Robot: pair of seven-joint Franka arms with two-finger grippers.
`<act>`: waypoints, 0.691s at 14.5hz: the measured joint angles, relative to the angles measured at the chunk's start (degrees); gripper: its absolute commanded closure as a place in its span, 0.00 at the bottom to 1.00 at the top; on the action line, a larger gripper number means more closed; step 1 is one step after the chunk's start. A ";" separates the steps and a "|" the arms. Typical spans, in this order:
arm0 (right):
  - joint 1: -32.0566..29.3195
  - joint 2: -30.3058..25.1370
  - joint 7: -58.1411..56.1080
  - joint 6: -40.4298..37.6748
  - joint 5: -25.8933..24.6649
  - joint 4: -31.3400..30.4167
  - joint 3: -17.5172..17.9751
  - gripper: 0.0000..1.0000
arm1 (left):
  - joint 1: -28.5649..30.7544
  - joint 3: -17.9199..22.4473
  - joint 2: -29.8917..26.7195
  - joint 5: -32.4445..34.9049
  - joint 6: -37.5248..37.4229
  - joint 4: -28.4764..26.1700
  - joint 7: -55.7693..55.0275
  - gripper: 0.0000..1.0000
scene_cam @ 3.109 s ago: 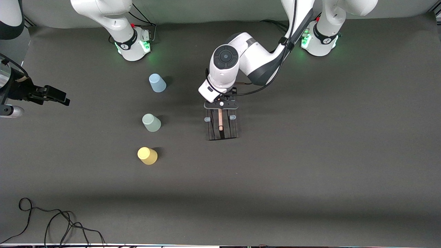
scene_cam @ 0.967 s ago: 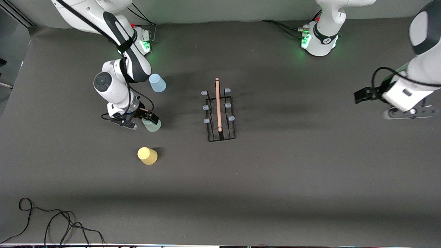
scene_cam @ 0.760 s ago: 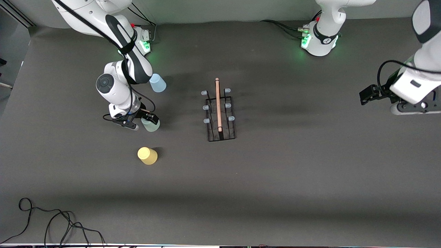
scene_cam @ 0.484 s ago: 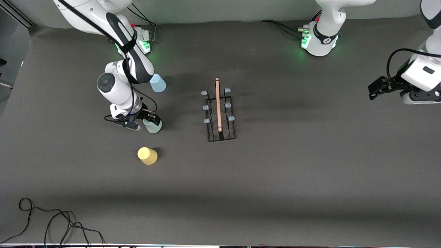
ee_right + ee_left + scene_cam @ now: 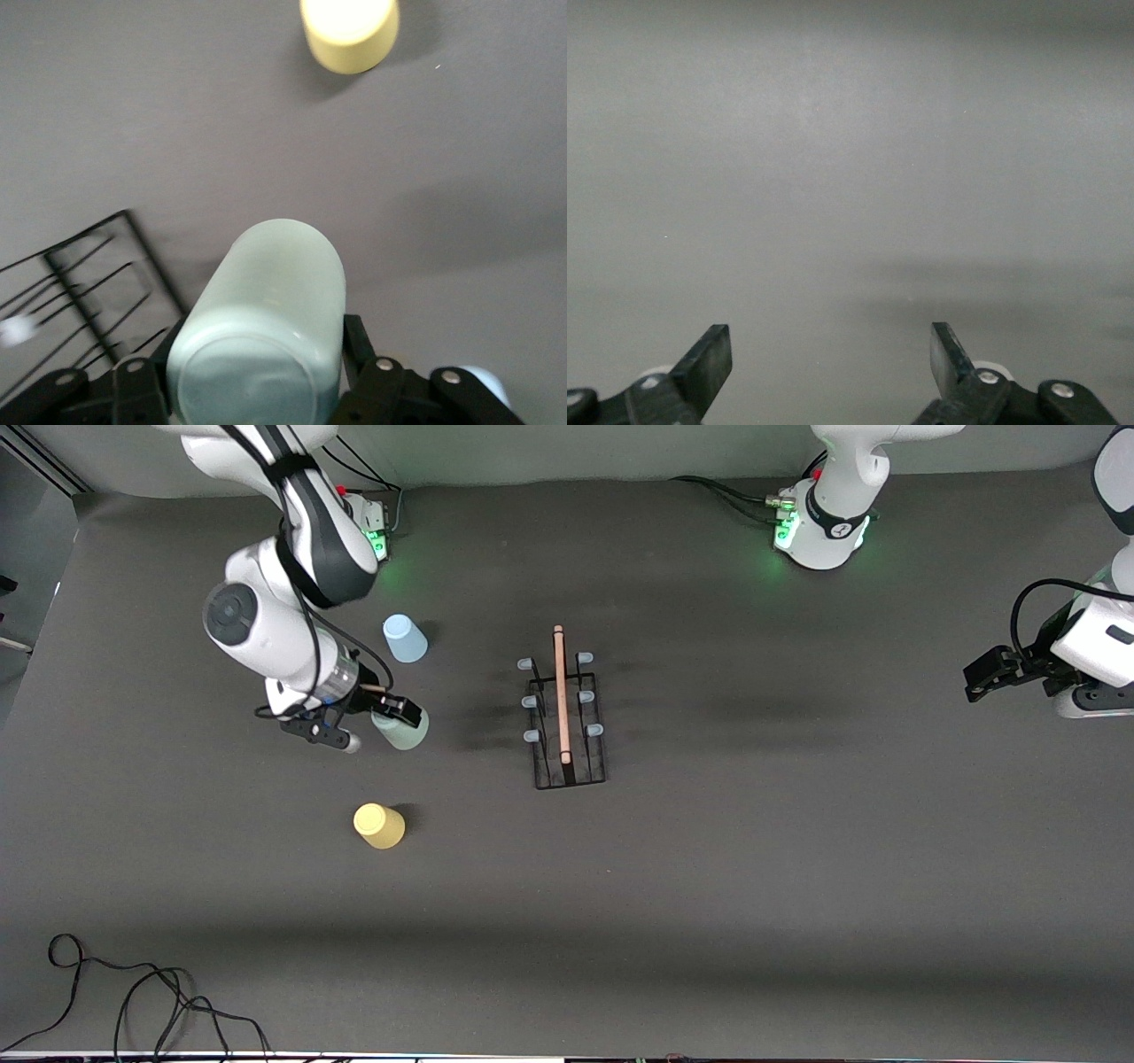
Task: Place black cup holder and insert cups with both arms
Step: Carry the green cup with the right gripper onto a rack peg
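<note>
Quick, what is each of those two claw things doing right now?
Left gripper: open, empty, waiting off at its own end of the table.
Right gripper: shut on the small pale green plastic cup.

You are getting even, soft overhead light in the front view, with faint shadows falling toward three o'clock of the yellow cup (image 5: 379, 825). Green base lights are glowing at twelve o'clock. The black cup holder (image 5: 80, 292) is sharp, with no motion blur.
</note>
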 measured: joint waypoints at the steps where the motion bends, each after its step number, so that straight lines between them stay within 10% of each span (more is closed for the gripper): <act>1: 2.35 -0.24 4.10 -0.86 0.03 1.74 0.04 1.00 | 0.00 -0.03 -0.01 0.00 -0.01 0.46 0.00 0.00; 10: 19.97 2.66 27.74 0.65 -3.66 3.99 0.33 1.00 | 1.01 0.01 1.98 -0.01 -3.63 4.01 0.03 0.00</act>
